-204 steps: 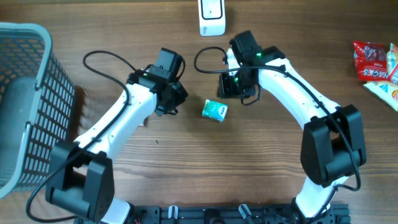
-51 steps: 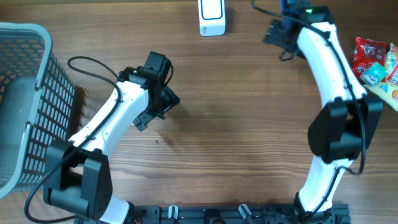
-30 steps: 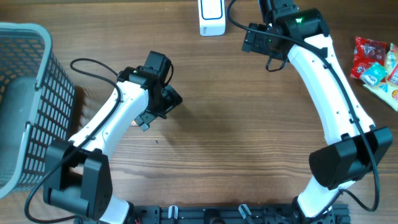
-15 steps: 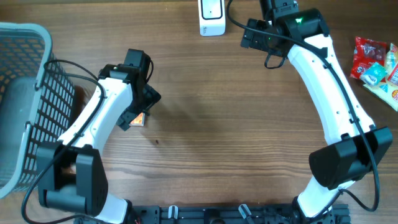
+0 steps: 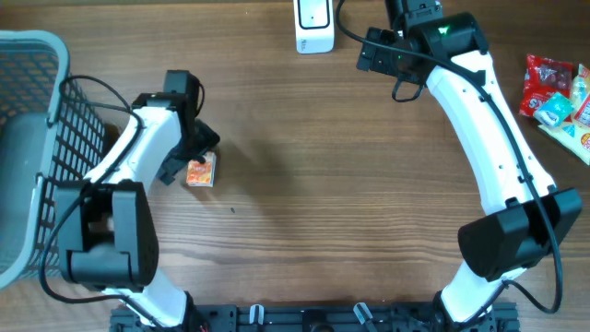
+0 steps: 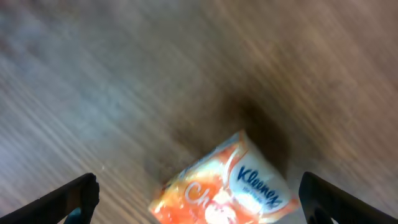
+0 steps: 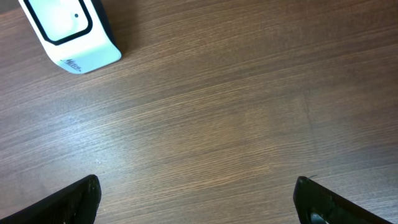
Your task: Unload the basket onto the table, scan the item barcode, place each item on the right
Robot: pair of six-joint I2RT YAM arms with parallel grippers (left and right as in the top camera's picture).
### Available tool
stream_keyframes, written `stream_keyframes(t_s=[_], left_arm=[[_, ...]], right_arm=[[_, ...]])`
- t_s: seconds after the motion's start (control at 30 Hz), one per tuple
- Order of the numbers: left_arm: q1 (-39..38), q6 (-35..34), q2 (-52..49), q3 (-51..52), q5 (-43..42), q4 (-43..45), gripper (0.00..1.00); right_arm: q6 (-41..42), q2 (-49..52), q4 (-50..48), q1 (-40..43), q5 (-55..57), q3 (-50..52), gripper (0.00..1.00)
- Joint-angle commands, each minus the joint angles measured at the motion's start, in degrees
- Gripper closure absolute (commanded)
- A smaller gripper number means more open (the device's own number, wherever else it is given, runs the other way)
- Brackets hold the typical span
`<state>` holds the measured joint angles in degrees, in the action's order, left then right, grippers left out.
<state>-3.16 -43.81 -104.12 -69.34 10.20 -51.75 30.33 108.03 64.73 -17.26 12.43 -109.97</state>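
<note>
An orange Kleenex tissue pack (image 5: 200,172) lies flat on the wooden table, left of centre. My left gripper (image 5: 189,155) hovers just above it, open. In the left wrist view the pack (image 6: 224,186) sits between the two spread fingertips (image 6: 78,198), blurred, with no barcode showing. The white scanner (image 5: 313,25) stands at the table's far edge. My right gripper (image 5: 376,51) hangs open and empty just right of it. The right wrist view shows the scanner (image 7: 68,31) at top left and only bare wood between the right gripper's (image 7: 199,199) jaws.
A grey wire basket (image 5: 37,138) stands at the left edge, close to the left arm. Several snack packets (image 5: 556,97) lie at the right edge. A black cable (image 5: 92,92) loops beside the left arm.
My left arm has swung left toward the basket, and the orange pack has come into view on the table beside it. The right arm has moved and risen, and is near the scanner.
</note>
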Motion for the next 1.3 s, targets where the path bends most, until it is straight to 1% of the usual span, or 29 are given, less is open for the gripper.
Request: stream_keyframes(t_s=[0.0, 0.03, 0.07, 0.13, 0.17, 0.23, 0.27, 0.4, 0.47, 0.53, 0.57, 0.63, 0.7, 0.73, 0.77, 0.8, 0.83, 0.87, 0.9, 0.93, 0.97, 1.0, 1.13, 1.2, 1.27], left_arm=[[0.83, 8.66, -0.85, 0.13, -9.27, 2.05, 0.0], [0.7, 9.99, -1.11, 0.13, -11.67, 2.1, 0.05], [0.66, 12.07, -1.64, 0.13, -15.63, 1.97, 0.12], [0.66, 13.64, -2.4, 0.13, -19.89, 1.46, 0.25], [0.66, 13.6, -2.75, 0.13, -20.24, 1.16, 0.33], [0.39, 13.62, -3.17, 0.55, -20.22, 1.01, 0.41], [-0.17, 13.6, -3.28, 1.16, -20.22, 1.03, 0.49], [-4.33, 13.6, -3.52, 2.82, -21.4, 1.2, 0.49], [-9.22, 13.57, -3.52, 2.89, -28.5, 2.43, 0.5], [-13.92, 13.33, -3.52, 2.89, -34.53, 5.86, 0.5], [-17.22, 12.28, -3.52, 2.84, -37.88, 8.94, 0.5], [-21.11, 9.99, -3.48, 1.09, -38.21, 11.06, 0.5], [-21.59, 10.16, -3.06, -3.32, -37.22, 8.31, 0.5], [-21.03, 10.21, -2.4, -6.58, -35.65, 5.18, 0.5], [-19.85, 10.51, -1.09, -12.5, -31.19, -0.9, 0.51], [-19.06, 10.58, -0.04, -16.28, -27.74, -4.81, 0.51], [-18.34, 10.58, 0.94, -19.87, -23.85, -8.61, 0.49], [-17.51, 10.56, 2.29, -24.0, -18.14, -13.27, 0.44], [-16.7, 10.54, 3.67, -27.08, -12.2, -17.27, 0.35], [-15.65, 10.34, 5.29, -29.03, -6.64, -19.98, 0.05], [-14.49, 10.32, 6.78, -29.16, -2.86, -20.7, 0.0], [-13.4, 10.29, 7.45, -29.16, -1.49, -21.03, 0.0], [-8.68, 8.22, 7.61, -29.14, -1.99, -22.93, 0.0], [-8.22, 8.2, 7.61, -29.14, -1.99, -22.62, 0.0], [-8.24, 8.22, 7.61, -29.14, -1.99, -22.49, 0.0]], right_arm=[[-0.2, -1.38, -0.24, 0.09, -0.5, -0.2, 0.0], [-0.22, -1.38, -0.63, 0.09, -0.5, -0.2, 0.0], [-0.22, -1.38, -0.85, 0.09, -0.5, -0.2, 0.0], [-0.22, -1.38, -1.09, 0.09, -0.5, -0.2, 0.0], [-0.22, -1.38, -1.11, 0.09, -0.5, -0.2, 0.0], [-0.22, -1.38, -1.09, 0.09, -0.5, -0.2, 0.0], [-0.2, -1.38, -1.09, 0.04, -0.52, -0.2, 0.0], [-0.22, -1.38, -1.09, 0.02, -0.5, -0.2, 0.0], [-0.2, -1.38, -1.09, 0.04, -0.5, -0.2, 0.0], [-0.2, -1.38, -1.11, 0.02, -0.5, -0.2, 0.0], [-0.2, -1.38, -1.09, 0.02, -0.5, -0.2, 0.0], [-0.22, -1.38, -1.11, 0.02, -0.5, -0.2, 0.0], [-0.22, -1.38, -1.11, 0.02, -0.5, -0.2, 0.0], [-0.22, -1.38, -1.09, 0.02, -0.5, -0.2, 0.0], [-0.2, -1.38, -1.09, 0.02, -0.5, -0.2, 0.0], [-0.24, -1.38, -1.09, 0.02, -0.5, -0.2, 0.0], [-0.22, -1.38, -1.11, 0.02, -0.5, -0.2, 0.0], [-0.22, -1.38, -1.11, 0.02, -0.5, -0.2, 0.0], [-0.22, -1.38, -1.11, 0.02, -0.5, -0.2, 0.0], [-0.22, -1.38, -1.11, 0.02, -0.5, -0.2, 0.0], [-0.22, -1.38, -1.11, 0.02, -0.5, -0.2, 0.0], [-0.22, -1.38, -1.11, 0.02, -0.5, -0.2, 0.0], [-0.15, -1.38, -1.31, 0.02, -1.92, -0.2, 0.0], [-0.17, -1.38, -2.78, 0.02, -7.63, -0.2, 0.0], [-0.28, -1.38, -0.81, 0.02, -15.21, -0.2, 0.01]])
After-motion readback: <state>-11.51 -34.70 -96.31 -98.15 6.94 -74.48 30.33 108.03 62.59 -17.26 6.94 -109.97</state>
